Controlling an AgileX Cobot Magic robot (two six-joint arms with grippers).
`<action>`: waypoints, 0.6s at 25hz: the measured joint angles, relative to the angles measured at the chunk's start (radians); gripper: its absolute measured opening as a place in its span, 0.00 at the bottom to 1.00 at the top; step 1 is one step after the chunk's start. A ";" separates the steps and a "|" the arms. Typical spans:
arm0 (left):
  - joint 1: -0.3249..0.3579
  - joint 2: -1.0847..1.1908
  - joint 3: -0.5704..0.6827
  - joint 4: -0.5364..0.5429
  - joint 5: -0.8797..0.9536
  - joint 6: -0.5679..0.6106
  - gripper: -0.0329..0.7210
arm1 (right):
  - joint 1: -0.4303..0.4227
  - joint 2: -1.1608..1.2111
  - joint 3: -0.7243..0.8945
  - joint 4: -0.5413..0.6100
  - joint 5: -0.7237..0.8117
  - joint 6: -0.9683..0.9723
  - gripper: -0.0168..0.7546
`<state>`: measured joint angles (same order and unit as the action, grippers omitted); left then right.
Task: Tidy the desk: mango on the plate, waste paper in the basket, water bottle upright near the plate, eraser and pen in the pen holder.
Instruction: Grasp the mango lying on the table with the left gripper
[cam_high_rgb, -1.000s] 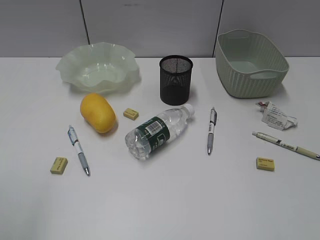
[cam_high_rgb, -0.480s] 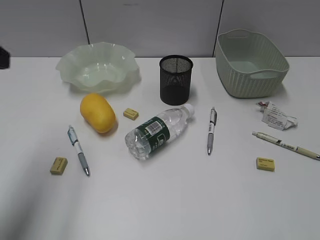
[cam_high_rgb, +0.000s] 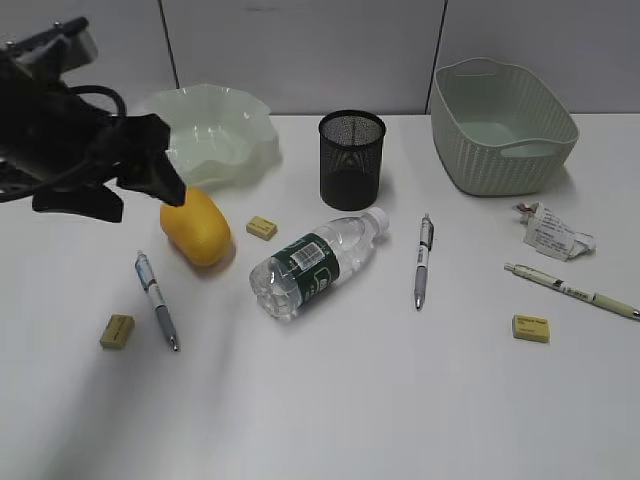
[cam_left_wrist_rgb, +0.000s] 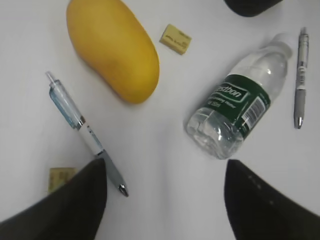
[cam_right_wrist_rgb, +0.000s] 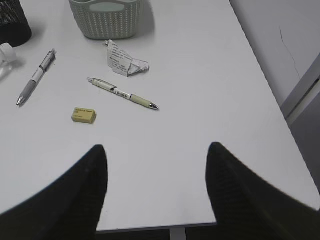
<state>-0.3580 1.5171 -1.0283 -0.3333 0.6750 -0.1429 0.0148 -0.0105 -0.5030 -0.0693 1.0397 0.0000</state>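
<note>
The yellow mango (cam_high_rgb: 197, 227) lies on the white desk (cam_high_rgb: 330, 400) in front of the ruffled plate (cam_high_rgb: 215, 135). My left gripper (cam_high_rgb: 140, 198) hovers open just left of and above the mango, nothing between its fingers; in its wrist view it (cam_left_wrist_rgb: 165, 170) hangs over bare desk below the mango (cam_left_wrist_rgb: 115, 47). The water bottle (cam_high_rgb: 318, 262) lies on its side before the pen holder (cam_high_rgb: 352, 158). Waste paper (cam_high_rgb: 550, 232) lies below the basket (cam_high_rgb: 503, 125). Three pens (cam_high_rgb: 157, 299) and three erasers (cam_high_rgb: 117, 331) are scattered. My right gripper (cam_right_wrist_rgb: 156, 155) is open over the desk's edge.
A pen (cam_high_rgb: 423, 260) lies right of the bottle, another pen (cam_high_rgb: 572, 290) and an eraser (cam_high_rgb: 531, 327) at the right. A third eraser (cam_high_rgb: 262, 228) sits beside the mango. A grey wall stands behind the desk.
My left arm has come into the exterior view from the left and now hangs beside the mango, partly covering the plate's left rim. No object has moved.
</note>
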 joint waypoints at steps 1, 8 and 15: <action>-0.001 0.033 -0.029 -0.001 0.012 -0.007 0.78 | 0.000 0.000 0.000 0.000 0.000 0.000 0.66; -0.003 0.277 -0.299 0.066 0.214 -0.117 0.77 | 0.000 0.000 0.000 0.000 0.000 0.000 0.66; -0.003 0.402 -0.417 0.132 0.325 -0.252 0.77 | 0.000 0.000 0.000 0.000 0.000 0.000 0.66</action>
<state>-0.3610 1.9196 -1.4457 -0.2009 1.0001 -0.3944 0.0148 -0.0105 -0.5030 -0.0693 1.0397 0.0000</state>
